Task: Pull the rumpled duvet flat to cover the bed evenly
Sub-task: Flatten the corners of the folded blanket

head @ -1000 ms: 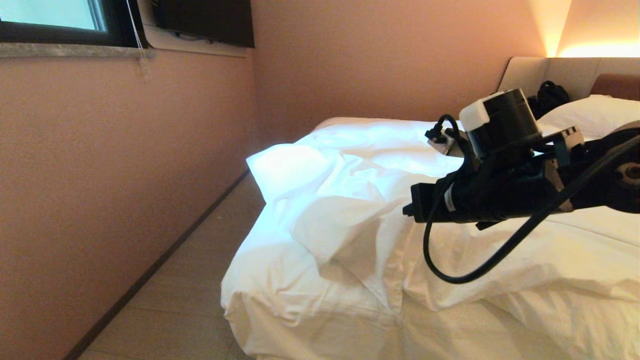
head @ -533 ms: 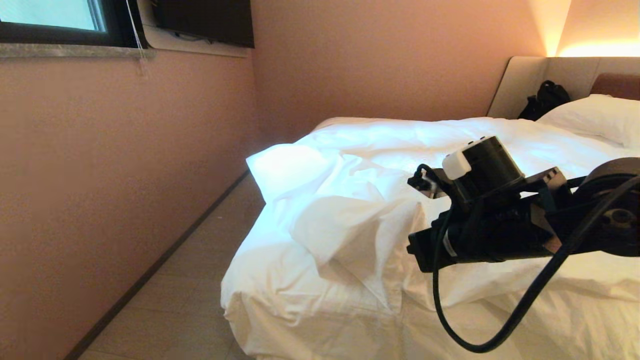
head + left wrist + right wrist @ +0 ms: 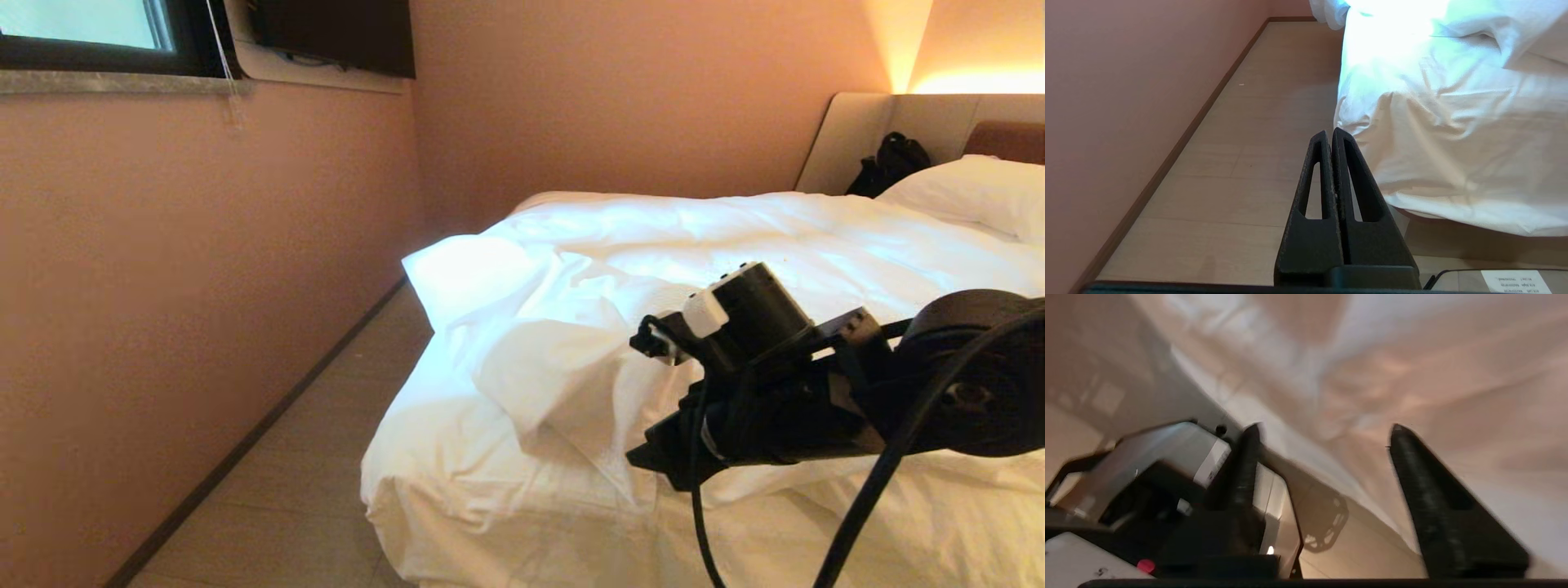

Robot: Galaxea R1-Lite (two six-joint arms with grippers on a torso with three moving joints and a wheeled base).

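In the head view: a wide low bed (image 3: 457, 523) with a white-sheeted mattress fills the lower right, its near corner pointing toward the camera.
Duvet: the thick puffy white quilted duvet (image 3: 588, 269) lies rumpled on top of the bed, bunched into a folded ridge near the corner, with one flap turned over on itself.
Pillow: a white pillow (image 3: 971, 192) rests at the far right end, against a padded beige headboard (image 3: 849, 131).
Bag: a dark bag (image 3: 890, 163) sits against the headboard beside the pillow.
Room: pinkish wall at left, a dark-framed window (image 3: 90, 33) at upper left, pale tiled floor (image 3: 294, 457) alongside the bed.
Right arm: the black right arm (image 3: 816, 384) reaches in from the right edge, low over the duvet's near edge, a black cable looping below it; its fingertips are hidden from here.

In the left wrist view: the left pincer (image 3: 1331, 136) points along the floor beside the bed's hanging white cover.
Left pincer state: its two black fingers are pressed together, holding nothing.

In the right wrist view: the right pincer (image 3: 1325, 430) is blurred, facing wrinkled white fabric close ahead.
Right pincer state: black fingers (image 3: 1429, 490) spread wide apart, nothing between them.
Beside it: a grey and black part of the robot and a strip of floor.
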